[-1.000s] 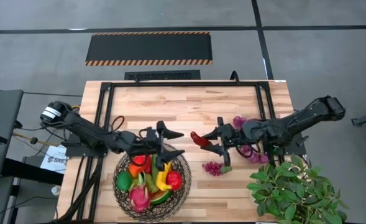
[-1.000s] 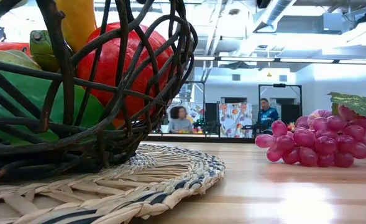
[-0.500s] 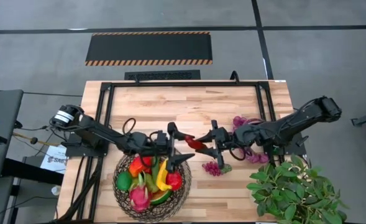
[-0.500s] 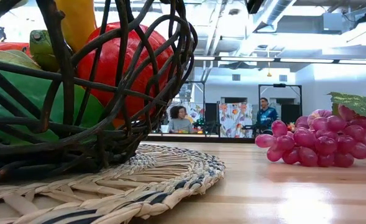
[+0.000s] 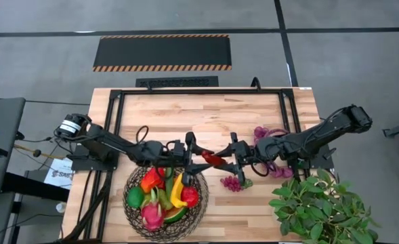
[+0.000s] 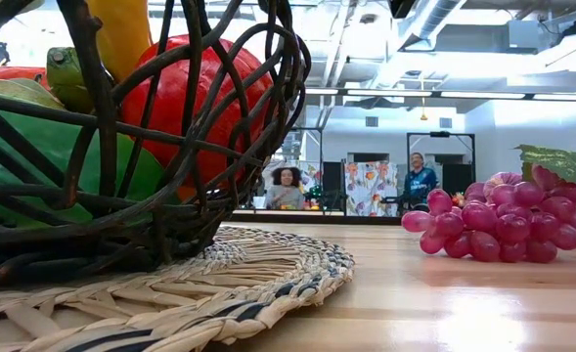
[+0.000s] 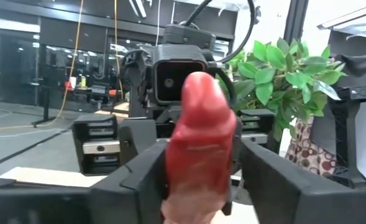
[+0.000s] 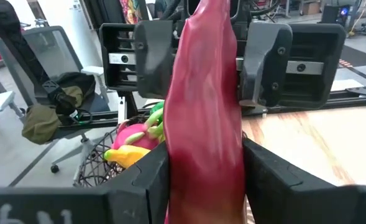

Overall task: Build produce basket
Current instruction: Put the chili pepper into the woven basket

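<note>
Looks like a mid-air handoff: the long glossy red plastic pepper [image 5: 213, 159] hangs above the bench just past the back rim of the dark woven-wire basket [image 5: 200, 203]. Right fingers [image 8: 204, 180] and left fingers [image 7: 198, 180] both clamp it, I think, so it can't drop.

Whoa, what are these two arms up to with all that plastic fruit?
They are filling the wire basket with toy produce. Right now both meet above the table beside it, passing a long red pepper between them: the right tool and the left tool each have their fingers around it. A bunch of purple grapes lies on the table, not yet in the basket.
</note>
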Robot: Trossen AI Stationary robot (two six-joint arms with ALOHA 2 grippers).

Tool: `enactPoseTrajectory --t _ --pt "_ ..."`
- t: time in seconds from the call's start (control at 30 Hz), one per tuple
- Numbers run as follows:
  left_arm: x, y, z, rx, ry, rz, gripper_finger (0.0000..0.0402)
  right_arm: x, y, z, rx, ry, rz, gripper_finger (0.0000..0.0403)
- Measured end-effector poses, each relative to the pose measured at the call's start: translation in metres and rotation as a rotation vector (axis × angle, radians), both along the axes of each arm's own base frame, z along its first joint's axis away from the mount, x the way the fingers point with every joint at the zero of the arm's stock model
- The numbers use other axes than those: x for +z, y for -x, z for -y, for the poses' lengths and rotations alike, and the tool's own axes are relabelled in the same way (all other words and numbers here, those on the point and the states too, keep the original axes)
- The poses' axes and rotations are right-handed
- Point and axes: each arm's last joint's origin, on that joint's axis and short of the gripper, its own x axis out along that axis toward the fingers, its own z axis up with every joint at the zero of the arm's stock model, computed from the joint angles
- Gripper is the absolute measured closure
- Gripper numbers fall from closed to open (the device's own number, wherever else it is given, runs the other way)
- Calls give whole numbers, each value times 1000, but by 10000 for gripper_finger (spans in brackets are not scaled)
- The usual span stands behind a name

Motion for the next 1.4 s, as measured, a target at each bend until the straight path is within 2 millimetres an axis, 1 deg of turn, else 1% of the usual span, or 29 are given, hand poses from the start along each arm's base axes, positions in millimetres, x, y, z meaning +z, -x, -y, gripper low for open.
enactPoseTrajectory --t 0.2,0.37,0.53,0.7,0.8,0.93,1.03,1.13,1.27,1.4 --pt "0 0 -1 4 -8 -1 285 0 0 -1 50 -5 -5 208" --pt "1 1 -1 19 -53 3 318 -1 1 -2 86 -5 -20 172" --pt "20 13 2 79 -144 57 325 0 2 -3 97 -7 -16 134" --pt "40 31 7 99 -223 76 323 10 13 -8 139 -16 9 127" --pt "47 43 11 121 -254 11 323 16 24 -10 159 -16 7 127" --pt "47 61 23 49 -317 -128 323 23 41 -12 193 -15 -11 127" --pt "44 75 38 -46 -281 -222 323 26 51 -13 206 -27 -33 127" --pt "38 88 55 -148 -199 -311 323 27 56 -14 212 -36 -45 127" --pt "32 103 77 -271 -35 -397 323 25 57 -16 208 -29 -58 127" --pt "27 112 87 -308 130 -487 323 22 53 -16 187 -21 -75 127"
